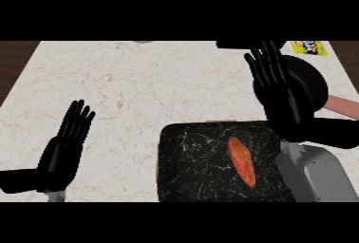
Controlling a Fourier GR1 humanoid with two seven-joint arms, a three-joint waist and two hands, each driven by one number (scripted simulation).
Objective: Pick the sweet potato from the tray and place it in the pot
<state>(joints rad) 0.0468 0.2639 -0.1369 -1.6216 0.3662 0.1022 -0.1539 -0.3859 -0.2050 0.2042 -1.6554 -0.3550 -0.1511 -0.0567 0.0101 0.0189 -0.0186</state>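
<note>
An orange sweet potato [242, 161] lies lengthwise on a black speckled tray [189, 166] at the lower middle right of the counter. Behind the tray at the right stands a black pot [312, 83], largely hidden by my right hand [284, 97]. That hand is open, fingers straight and pointing away, raised just right of and beyond the sweet potato, not touching it. My left hand [67, 142] rests open at the lower left, fingers up, far from the tray.
A yellow packet [310, 47] lies at the counter's far right corner. A pinkish object [344, 107] pokes out to the right of the pot. Dark wooden floor shows past the counter's left edge [14, 61]. The marble counter [140, 80] spreads left of the tray.
</note>
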